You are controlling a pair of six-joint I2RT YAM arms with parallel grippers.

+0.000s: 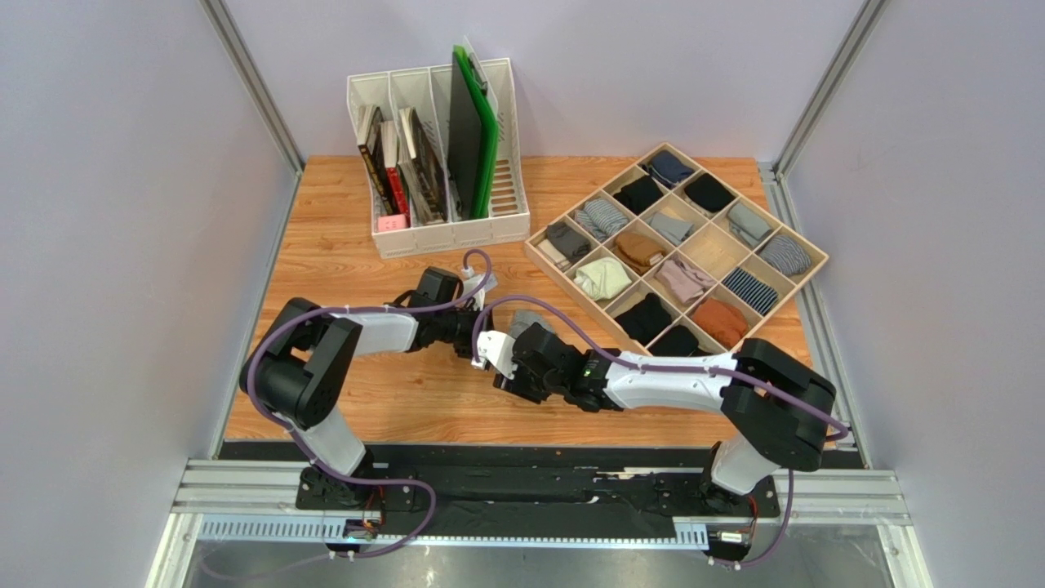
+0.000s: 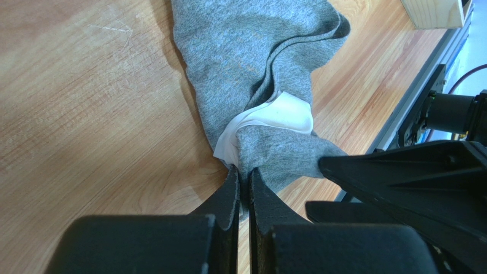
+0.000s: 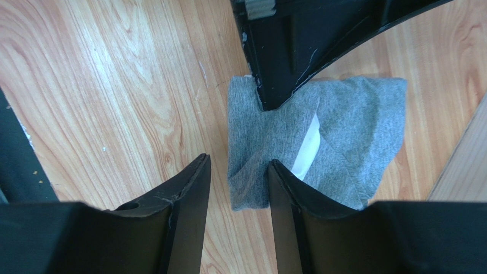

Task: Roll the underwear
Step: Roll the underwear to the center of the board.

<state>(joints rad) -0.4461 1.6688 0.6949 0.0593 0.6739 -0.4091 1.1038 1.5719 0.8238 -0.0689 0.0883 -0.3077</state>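
Pinching a gathered fold of the underwear [image 2: 251, 68], the left pincer [image 2: 243, 191] is clamped tight on the soft heather-grey knit, where a smooth white waistband [image 2: 280, 114] curls out of the creases. The garment lies crumpled on the grained wooden bench [image 2: 86, 114], just beside the near-left side of the pale wooden divider tray [image 1: 718, 251]. The right pincer [image 3: 239, 182] is spread apart, its matte black tapered fingers [image 3: 191, 197] straddling the cloth's squared corner on the side away from the tray.
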